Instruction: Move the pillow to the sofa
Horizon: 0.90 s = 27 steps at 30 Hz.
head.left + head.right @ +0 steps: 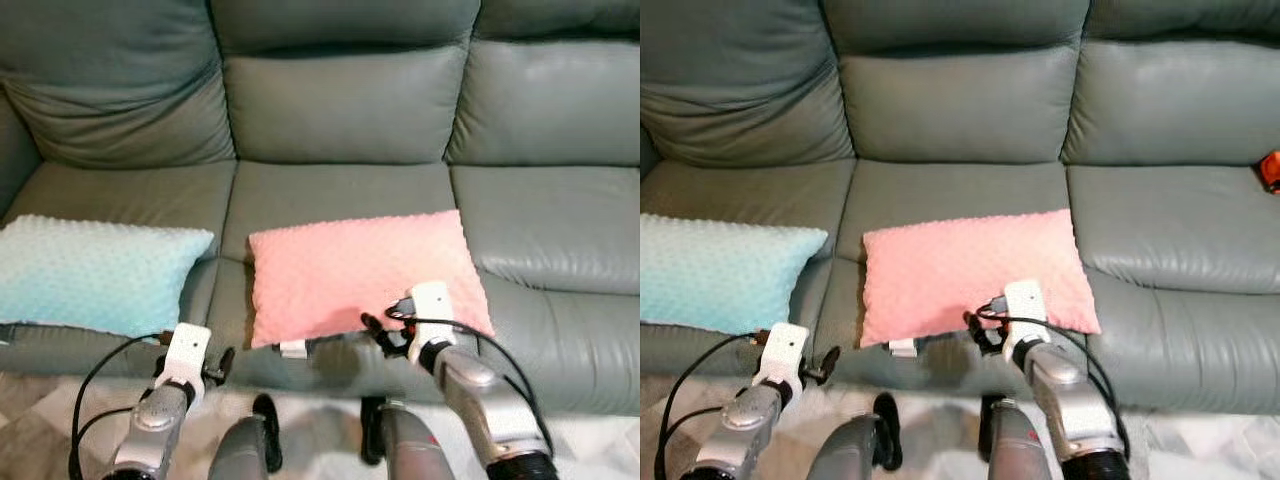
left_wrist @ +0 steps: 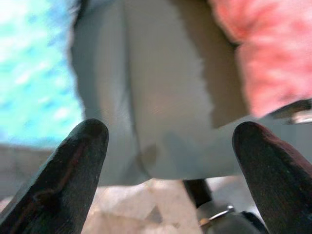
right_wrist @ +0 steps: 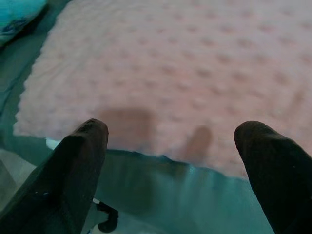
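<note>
Right hand (image 3: 170,161): silver arm rising from the lower right of the frame, wrist bent forward, the two black fingers (image 3: 73,170) spread wide and empty just short of the near edge of the pink pillow (image 1: 365,275). Left hand (image 2: 170,165): silver arm at lower left, held low before the sofa's front edge, fingers likewise released and apart, grasping nothing, aimed at the gap between the two pillows. Pink pillow: rectangular, soft dimpled plush, lying flat on the middle seat cushion at the frame's centre, its near edge overhanging the seat front, a small white tag (image 1: 292,349) at its lower left corner. Sofa (image 1: 340,110): grey-green leather, smooth and creased, three seats with plump back cushions across the upper frame. Light blue pillow (image 1: 95,275): same dimpled plush, on the left seat, just beside the pink one but apart. Small orange object (image 1: 1270,170): on the right seat at the frame's right edge, too cropped to identify. Floor (image 1: 320,425): pale, marbled, along the bottom of the frame.
</note>
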Motion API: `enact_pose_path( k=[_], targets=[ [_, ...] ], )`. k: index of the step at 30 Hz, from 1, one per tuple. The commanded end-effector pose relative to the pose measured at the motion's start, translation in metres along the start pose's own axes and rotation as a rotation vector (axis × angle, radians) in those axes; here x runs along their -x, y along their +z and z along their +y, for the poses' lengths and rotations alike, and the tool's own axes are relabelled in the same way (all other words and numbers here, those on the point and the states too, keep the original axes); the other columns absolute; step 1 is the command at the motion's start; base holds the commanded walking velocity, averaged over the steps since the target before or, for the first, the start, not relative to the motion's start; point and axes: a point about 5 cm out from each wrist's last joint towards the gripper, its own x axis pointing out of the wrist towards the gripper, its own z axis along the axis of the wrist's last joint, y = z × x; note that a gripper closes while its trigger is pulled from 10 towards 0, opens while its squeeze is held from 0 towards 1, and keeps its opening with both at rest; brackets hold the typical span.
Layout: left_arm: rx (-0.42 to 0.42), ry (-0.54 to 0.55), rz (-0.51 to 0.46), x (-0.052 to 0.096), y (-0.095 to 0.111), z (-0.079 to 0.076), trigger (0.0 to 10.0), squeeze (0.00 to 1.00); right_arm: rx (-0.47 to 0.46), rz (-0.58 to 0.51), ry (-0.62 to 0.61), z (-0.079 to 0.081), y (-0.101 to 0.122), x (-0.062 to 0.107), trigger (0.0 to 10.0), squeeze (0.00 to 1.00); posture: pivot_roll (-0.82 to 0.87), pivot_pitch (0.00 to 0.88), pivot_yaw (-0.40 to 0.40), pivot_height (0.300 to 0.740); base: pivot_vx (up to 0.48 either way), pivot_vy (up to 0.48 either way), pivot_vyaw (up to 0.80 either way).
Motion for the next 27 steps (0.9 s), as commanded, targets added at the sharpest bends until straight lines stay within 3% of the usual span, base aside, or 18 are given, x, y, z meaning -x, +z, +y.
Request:
enact_pose_path(
  k=[1, 8, 13, 17, 20, 25, 27],
  targets=[
    [0.012, 0.066, 0.081, 0.007, -0.023, 0.009, 10.0, 0.00, 0.008, 0.038, 0.007, 0.000, -0.017, -0.002, 10.0, 0.00, -0.03, 0.138, 0.043, 0.740, 0.000, 0.000, 0.00],
    [0.036, 0.167, 0.197, 0.009, -0.042, 0.013, 10.0, 0.00, 0.065, 0.069, -0.094, -0.023, -0.040, -0.010, 10.0, 0.00, -0.04, 0.029, 0.021, 0.740, 0.000, 0.000, 0.00],
    [0.040, 0.209, 0.220, 0.004, -0.038, 0.016, 10.0, 0.00, 0.129, 0.089, -0.161, -0.026, -0.046, -0.015, 10.0, 0.00, -0.05, 0.000, 0.016, 0.740, 0.000, 0.000, 0.00],
    [0.000, 0.192, 0.247, 0.002, -0.038, 0.010, 10.0, 0.00, 0.099, 0.142, -0.244, -0.025, -0.058, -0.017, 10.0, 0.00, -0.05, 0.000, 0.011, 0.740, 0.000, 0.000, 0.00],
    [-0.019, 0.195, 0.285, 0.003, -0.042, 0.005, 10.0, 0.00, 0.159, 0.207, -0.186, -0.011, -0.071, -0.018, 10.0, 0.00, -0.04, 0.000, -0.004, 0.740, 0.000, 0.000, 0.00],
    [-0.031, 0.181, 0.285, 0.000, -0.039, -0.002, 10.0, 0.00, 0.163, 0.208, -0.194, -0.017, -0.067, -0.019, 10.0, 0.00, -0.05, 0.000, -0.025, 0.740, 0.000, 0.000, 0.00],
    [0.014, 0.173, 0.298, 0.000, -0.040, -0.004, 10.0, 0.00, 0.211, 0.244, -0.145, -0.014, -0.075, -0.017, 10.0, 0.00, -0.04, 0.000, -0.043, 0.740, 0.000, 0.000, 0.00]
  ],
)
